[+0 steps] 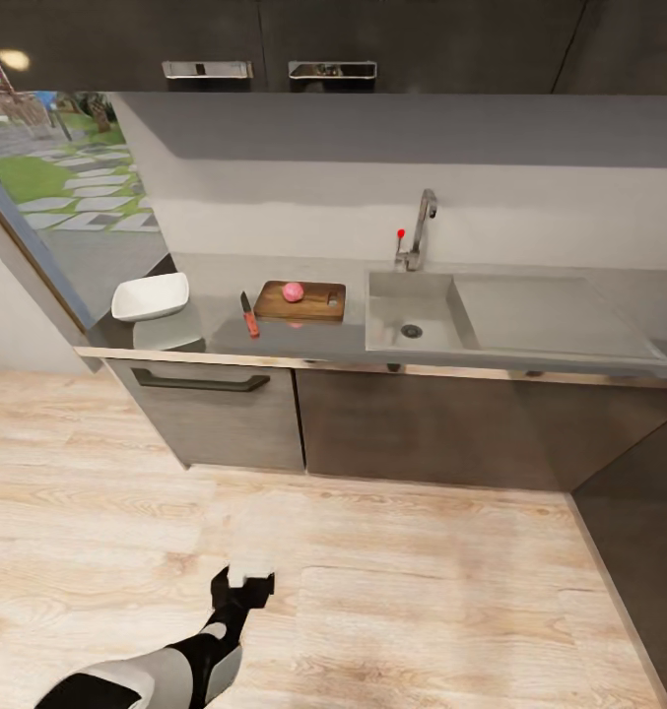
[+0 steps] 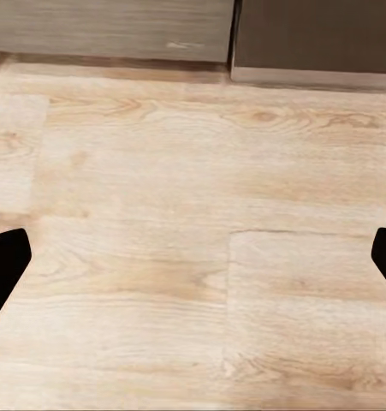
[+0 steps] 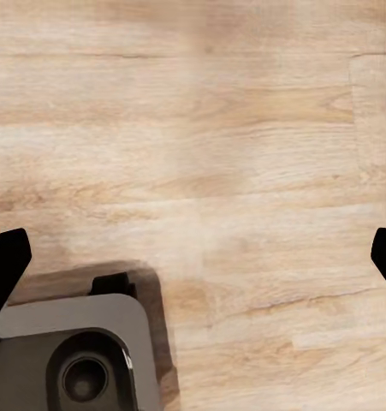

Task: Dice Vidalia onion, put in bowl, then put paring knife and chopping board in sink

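Kitchen, wood floor; grey table carries the onion on the board, knife at its 9 o'clock, bowl further out, sink at 3. Both jaws gape, empty. Risk: the round onion rolling under the blade

A grey countertop runs across the far side. On it, the onion sits on the chopping board, just left of the sink. The knife lies just left of the board, and the white bowl stands further left. Near, over the wooden floor, the left gripper hangs with its fingers apart.
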### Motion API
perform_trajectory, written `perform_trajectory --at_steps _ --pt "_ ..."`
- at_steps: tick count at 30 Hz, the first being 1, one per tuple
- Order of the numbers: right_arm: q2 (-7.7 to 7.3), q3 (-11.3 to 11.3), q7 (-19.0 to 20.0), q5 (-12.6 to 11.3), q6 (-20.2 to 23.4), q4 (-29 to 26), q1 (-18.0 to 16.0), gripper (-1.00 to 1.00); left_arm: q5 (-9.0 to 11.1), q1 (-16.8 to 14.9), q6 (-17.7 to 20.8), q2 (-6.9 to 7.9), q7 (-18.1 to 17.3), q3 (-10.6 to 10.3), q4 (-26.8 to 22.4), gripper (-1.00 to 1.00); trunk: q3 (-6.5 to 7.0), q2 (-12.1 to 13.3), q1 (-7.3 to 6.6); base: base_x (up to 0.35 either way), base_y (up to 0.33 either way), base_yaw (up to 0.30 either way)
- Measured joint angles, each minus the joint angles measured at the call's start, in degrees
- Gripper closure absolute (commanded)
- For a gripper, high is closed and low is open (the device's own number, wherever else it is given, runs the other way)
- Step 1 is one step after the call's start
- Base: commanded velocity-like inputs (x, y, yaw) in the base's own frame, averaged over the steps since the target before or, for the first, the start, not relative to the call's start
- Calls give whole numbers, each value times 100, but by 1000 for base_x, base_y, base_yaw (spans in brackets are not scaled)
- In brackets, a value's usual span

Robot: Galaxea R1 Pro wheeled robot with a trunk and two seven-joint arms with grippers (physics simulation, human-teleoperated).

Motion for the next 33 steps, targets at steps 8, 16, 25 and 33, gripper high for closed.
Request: perform_trajectory --at_steps 8,16,25,33 --pt "-58 3 5 1 862 -858 -5 -100 8 727 -1132 276 14 2 4 -100 0 0 0 0 0 0" --pt "-90 9 41 -1 1170 -1320 -8 -100 22 1013 -1638 827 34 10 7 -100 0 0 0 0 0 0" --pt "-95 32 58 -8 601 -1300 -7 -100 5 1141 -1870 965 87 -2 5 -100 0 0 0 0 0 0" --pt "-84 31 49 -9 250 -1114 -8 -100 15 1152 -1597 946 97 1 -1 -100 36 -1 0 0 0 0"
